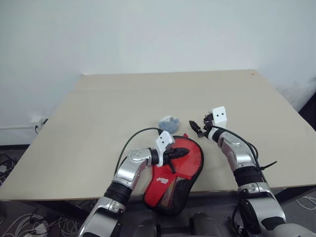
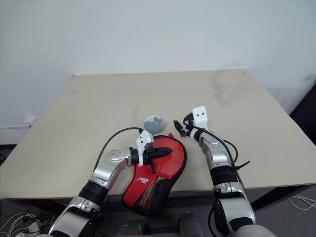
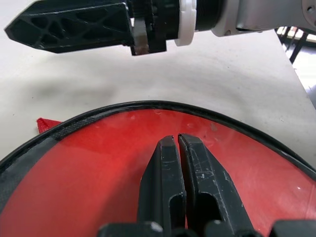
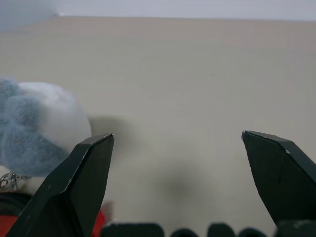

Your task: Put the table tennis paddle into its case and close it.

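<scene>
Apparently past the first half: can see the red face of the table tennis paddle [image 1: 190,158] through the clear window of the case [image 1: 170,195], so would count the putting-in as done or very nearly so. Finds the case flat at the near edge of the table [image 1: 98,108], rounded end pointing away from the robot and the black mesh end jutting out over the table's edge. Shows the left gripper [image 1: 183,152] clenched, fingers pressed together with nothing between them, tips resting on or just above the plastic window over the red rubber; cannot tell from these views whether pressing down or merely hovering. Shows the right gripper [image 1: 194,127] spread wide and empty, held level just beyond the case's far rim, near the grey-blue puff [image 1: 168,123] that sits on the table right beside that rim. As for closing, not able to confirm: can follow the black rim [image 3: 148,104] running unbroken round the head in the left wrist view, yet also spots a small red corner [image 3: 45,123] poking outside that rim on the puff's side, which hints at an open stretch of zip there. Cannot make out the zip pull or the teeth. Would judge what is left as follows: tuck in anything sticking out, hold the case down with the left, find the pull by the puff's chain with the right, and draw the zip round until shut
</scene>
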